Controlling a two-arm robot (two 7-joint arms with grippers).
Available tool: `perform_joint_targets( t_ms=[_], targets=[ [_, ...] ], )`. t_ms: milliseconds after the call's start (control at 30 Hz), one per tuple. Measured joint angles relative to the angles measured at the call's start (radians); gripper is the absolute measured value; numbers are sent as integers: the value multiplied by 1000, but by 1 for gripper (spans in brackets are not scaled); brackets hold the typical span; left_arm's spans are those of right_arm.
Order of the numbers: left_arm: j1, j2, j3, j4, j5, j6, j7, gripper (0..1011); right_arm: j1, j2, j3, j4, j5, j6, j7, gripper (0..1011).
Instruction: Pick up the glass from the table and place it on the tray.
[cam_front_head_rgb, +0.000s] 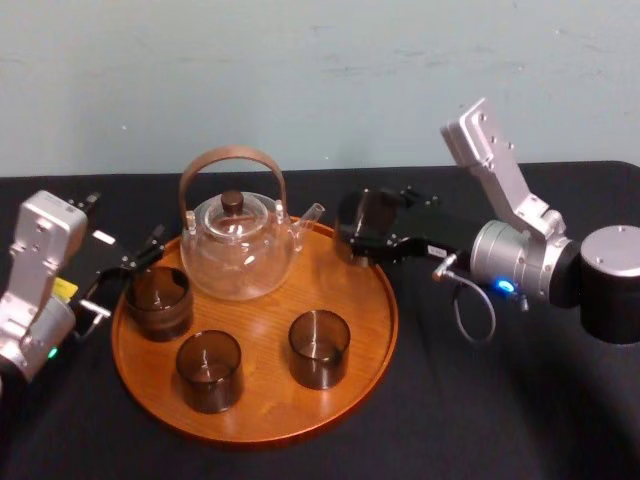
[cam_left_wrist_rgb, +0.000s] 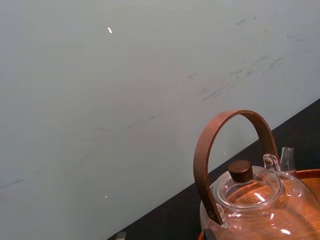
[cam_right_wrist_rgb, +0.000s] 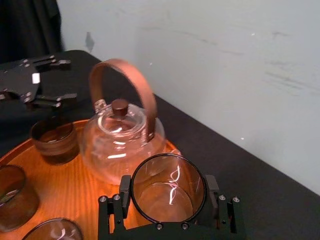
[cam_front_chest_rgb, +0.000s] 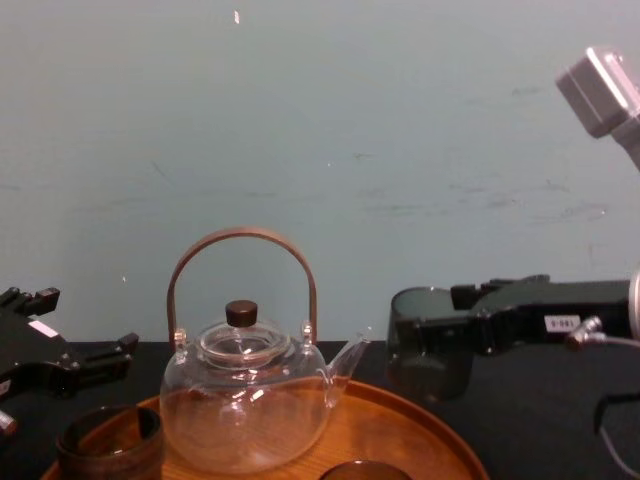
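The black-draped table (cam_front_head_rgb: 520, 420) spreads under and around both arms. On it, below the right gripper (cam_front_head_rgb: 372, 232) and to its left, lies the tray (cam_front_head_rgb: 350, 260), a wide round wooden disc with a low rim. The gripper hangs at the tray's far right edge, just above the rim.

The clear teapot (cam_front_head_rgb: 238, 250) stands on the far part of the tray, immediately left of the right gripper and lower than it. Its spout points toward the gripper and comes close to it without touching. Its bent wooden handle (cam_front_chest_rgb: 240, 237) arches over a lid with a dark knob (cam_front_chest_rgb: 241, 312).

The right gripper is clamped on the glass (cam_right_wrist_rgb: 167, 187), one black finger on each side of the wall, and holds it upright with the mouth up. In the chest view the glass (cam_front_chest_rgb: 425, 345) hangs just above the rim, not resting on the tray.

The left gripper (cam_right_wrist_rgb: 62, 80) sits at the tray's left edge, across the teapot from the right gripper. Its fingers are spread apart and hold nothing.

Three dark glasses stand upright on the tray. One (cam_front_head_rgb: 158, 300) is just beside the left gripper, on the tray's left side. The other two (cam_front_head_rgb: 209, 370) (cam_front_head_rgb: 319, 348) stand on the near half, well below the right gripper and to its left, apart from each other and from the teapot.
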Motion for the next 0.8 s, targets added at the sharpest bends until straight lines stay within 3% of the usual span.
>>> perform_joint_targets(
  t_ms=[233, 500, 533, 800],
  targets=[
    [0, 0, 0, 0, 0, 0, 0, 1001, -20, 18, -29, -19, 5, -9, 3, 900],
    [0, 0, 0, 0, 0, 0, 0, 1001, -26, 13, -47, -2, -2, -46, -15, 900],
    [0, 0, 0, 0, 0, 0, 0, 1001, -23, -9, -57, 49, -22, -91, -28, 900],
    [0, 0, 0, 0, 0, 0, 0, 1001, -4, -30, -68, 111, -26, -98, -18, 900]
  ],
)
